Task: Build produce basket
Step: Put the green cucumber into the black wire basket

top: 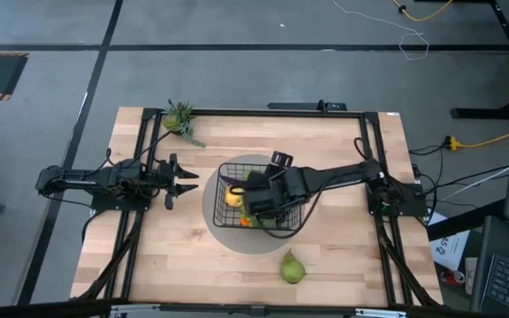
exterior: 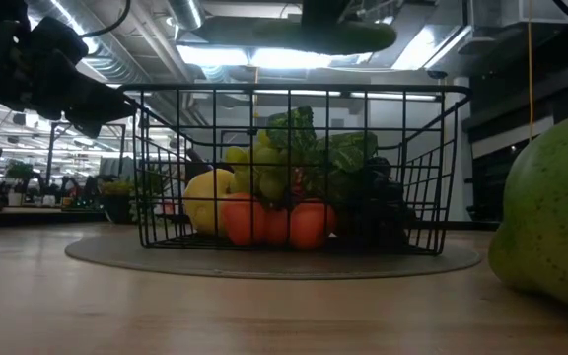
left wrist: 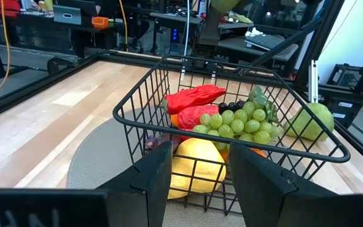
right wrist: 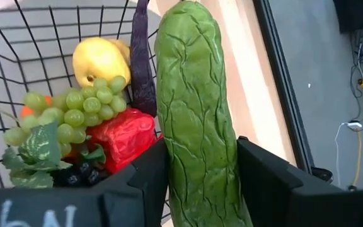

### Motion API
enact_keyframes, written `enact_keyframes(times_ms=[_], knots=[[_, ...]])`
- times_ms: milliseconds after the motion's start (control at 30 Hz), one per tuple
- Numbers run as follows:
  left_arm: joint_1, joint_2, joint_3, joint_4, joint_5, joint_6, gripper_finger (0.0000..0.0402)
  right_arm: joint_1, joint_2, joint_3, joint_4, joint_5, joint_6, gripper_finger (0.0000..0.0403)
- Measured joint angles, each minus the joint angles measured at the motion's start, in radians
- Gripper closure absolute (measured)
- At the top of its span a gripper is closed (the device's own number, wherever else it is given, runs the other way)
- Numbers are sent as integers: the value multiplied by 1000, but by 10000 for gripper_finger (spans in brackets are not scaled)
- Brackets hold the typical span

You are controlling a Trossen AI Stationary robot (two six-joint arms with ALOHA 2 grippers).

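Observation:
The black wire basket point(top: 259, 199) stands on a round grey mat point(top: 224, 231) at the table's middle. It holds a yellow fruit point(right wrist: 99, 58), green grapes point(right wrist: 84, 107), red peppers point(right wrist: 125, 135), oranges point(exterior: 284, 222) and dark grapes point(right wrist: 80, 175). My right gripper point(right wrist: 200, 183) hovers over the basket, shut on a green cucumber point(right wrist: 197, 107). A green pear point(top: 292, 267) lies on the table near the front edge. My left gripper point(top: 191, 181) is open and empty, left of the basket. My right gripper pinches the cucumber point(right wrist: 200, 170) between its two fingers, one on each long side, near one end. The cucumber runs on lengthwise out past the fingertips. It is lifted clear above the basket and shows level above the rim in the low view point(exterior: 314, 37).
A small green leafy item point(top: 181, 117) lies at the table's far left corner. The pear point(exterior: 550, 212) lies on bare wood right of the mat's near side. Black frame rails point(top: 140, 203) run along both sides of the table.

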Motion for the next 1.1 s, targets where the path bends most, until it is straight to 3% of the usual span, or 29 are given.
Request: enact_keyframes(times_ms=[333,533,900,1100], knots=[[0,0,0,0,0,0,250,0,34,-7,14,-8,-26,234],[0,0,0,0,0,0,250,0,34,-8,26,-76,-147,234],[0,0,0,0,0,0,250,-3,34,-8,84,-85,-106,234],[0,0,0,0,0,0,250,-4,34,-8,100,-75,-121,203]])
